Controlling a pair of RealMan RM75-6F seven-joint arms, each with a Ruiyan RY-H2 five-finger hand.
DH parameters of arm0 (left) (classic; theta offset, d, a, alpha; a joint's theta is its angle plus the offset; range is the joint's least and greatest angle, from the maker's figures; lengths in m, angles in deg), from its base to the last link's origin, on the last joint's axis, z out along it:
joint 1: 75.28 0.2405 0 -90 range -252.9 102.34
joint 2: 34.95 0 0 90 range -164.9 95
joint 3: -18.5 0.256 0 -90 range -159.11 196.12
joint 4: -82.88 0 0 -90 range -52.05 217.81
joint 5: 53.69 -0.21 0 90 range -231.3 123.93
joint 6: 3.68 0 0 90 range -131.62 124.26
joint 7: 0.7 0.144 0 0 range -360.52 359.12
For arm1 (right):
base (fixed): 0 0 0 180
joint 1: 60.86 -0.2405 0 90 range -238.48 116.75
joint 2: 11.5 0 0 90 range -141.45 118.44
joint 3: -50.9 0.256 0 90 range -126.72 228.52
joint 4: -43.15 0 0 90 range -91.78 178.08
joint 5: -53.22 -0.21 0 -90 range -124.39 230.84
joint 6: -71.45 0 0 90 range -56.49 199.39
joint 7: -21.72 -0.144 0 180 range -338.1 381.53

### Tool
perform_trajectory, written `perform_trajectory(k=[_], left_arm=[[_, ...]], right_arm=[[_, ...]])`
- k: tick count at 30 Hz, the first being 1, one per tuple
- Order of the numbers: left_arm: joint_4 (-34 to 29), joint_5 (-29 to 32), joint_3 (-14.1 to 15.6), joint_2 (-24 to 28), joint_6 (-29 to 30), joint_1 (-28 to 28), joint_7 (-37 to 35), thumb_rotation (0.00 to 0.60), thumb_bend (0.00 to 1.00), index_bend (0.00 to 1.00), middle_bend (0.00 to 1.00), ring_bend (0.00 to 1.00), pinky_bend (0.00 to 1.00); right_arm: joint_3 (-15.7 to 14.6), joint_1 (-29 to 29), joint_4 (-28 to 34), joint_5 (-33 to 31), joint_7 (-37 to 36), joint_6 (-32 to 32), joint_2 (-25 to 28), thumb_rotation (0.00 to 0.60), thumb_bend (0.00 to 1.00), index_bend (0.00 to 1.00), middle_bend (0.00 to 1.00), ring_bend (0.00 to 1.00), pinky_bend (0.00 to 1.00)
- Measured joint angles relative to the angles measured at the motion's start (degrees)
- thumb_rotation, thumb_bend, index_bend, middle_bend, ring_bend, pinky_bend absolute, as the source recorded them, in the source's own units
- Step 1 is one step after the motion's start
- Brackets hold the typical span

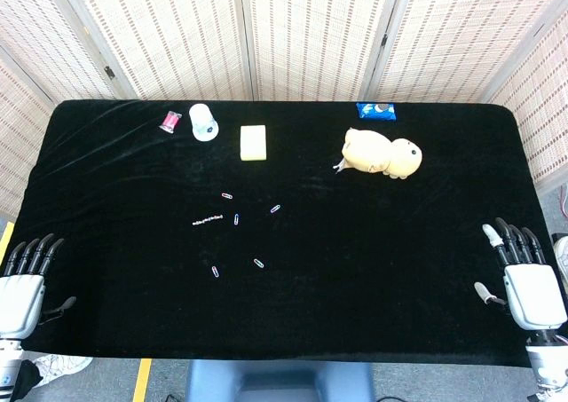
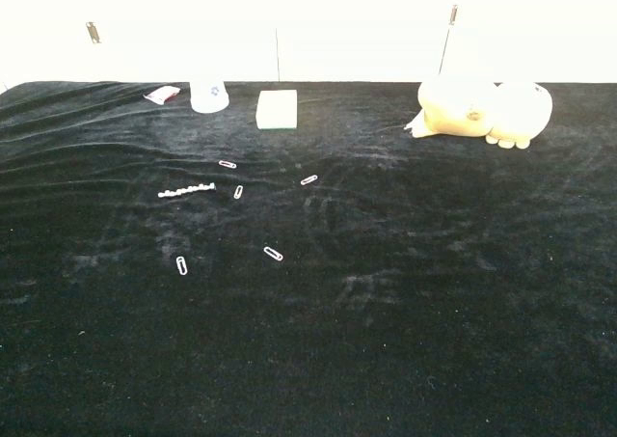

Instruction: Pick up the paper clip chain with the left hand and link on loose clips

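A short white paper clip chain (image 1: 209,219) (image 2: 187,190) lies flat on the black cloth left of centre. Several loose clips lie around it, among them one (image 1: 227,195) (image 2: 228,164) just behind it, one (image 1: 275,208) (image 2: 308,179) to its right and one (image 1: 215,271) (image 2: 182,264) nearer the front. My left hand (image 1: 24,282) hovers over the front left edge of the table, fingers extended and apart, holding nothing. My right hand (image 1: 524,278) hovers over the front right edge, also spread and empty. Neither hand shows in the chest view.
Along the back of the black table (image 1: 355,269) stand a red packet (image 1: 169,121), a white cup (image 1: 204,122), a pale yellow block (image 1: 254,142), a yellow plush toy (image 1: 382,153) and a blue packet (image 1: 376,110). A screen wall runs behind the table.
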Motion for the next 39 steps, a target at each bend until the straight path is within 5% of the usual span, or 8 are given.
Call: perform_trajectory(k=[9, 12, 14, 17, 19, 23, 39], left_arm=[[0.3, -1.5, 0.2, 0.1, -0.2, -0.5, -2.0, 0.600, 0.23, 0.09, 0.08, 0.10, 0.03], [1.7, -2.8, 0.0, -0.2, -0.4, -1.4, -5.0, 0.600, 0.23, 0.13, 0.22, 0.30, 0.29], [3.2, -3.3, -0.6, -0.7, -0.6, -2.4, -7.7, 0.600, 0.23, 0.19, 0.45, 0.52, 0.58], [5.8, -3.5, -2.7, -2.5, -0.3, -4.2, -9.9, 0.600, 0.23, 0.27, 0.78, 0.83, 0.87], [6.5, -3.1, -4.0, -3.5, -0.5, -5.3, -9.3, 0.600, 0.23, 0.29, 0.89, 0.94, 0.97], [5.8, -0.3, -5.9, -4.5, -2.8, -7.4, -5.8, 0.600, 0.23, 0.31, 1.00, 1.00, 1.00], [1.5, 28.0, -14.1, -12.6, -20.3, -20.3, 11.0, 0.600, 0.31, 0.38, 1.00, 1.00, 1.00]], right_arm=[[-0.7, 1.3, 0.5, 2.1, 0.9, -3.1, -0.1, 0.600, 0.23, 0.00, 0.00, 0.00, 0.00], [-0.9, 1.9, 0.5, 3.5, 1.5, -4.7, -0.5, 0.600, 0.23, 0.00, 0.00, 0.00, 0.00], [-1.0, 2.0, 0.4, 4.4, 1.9, -5.5, -0.8, 0.600, 0.23, 0.00, 0.00, 0.00, 0.00], [-1.0, 2.2, 0.1, 5.5, 2.9, -6.3, -1.5, 0.600, 0.23, 0.00, 0.00, 0.00, 0.00], [-0.8, 2.3, 0.1, 5.1, 3.4, -6.4, -1.7, 0.600, 0.23, 0.00, 0.00, 0.00, 0.00], [0.2, 2.3, 0.5, 2.8, 5.4, -6.2, -2.4, 0.600, 0.23, 0.00, 0.00, 0.00, 0.00], [3.5, -1.7, 0.7, -5.5, 3.2, 3.4, -0.9, 0.600, 0.23, 0.00, 0.00, 0.00, 0.00]])
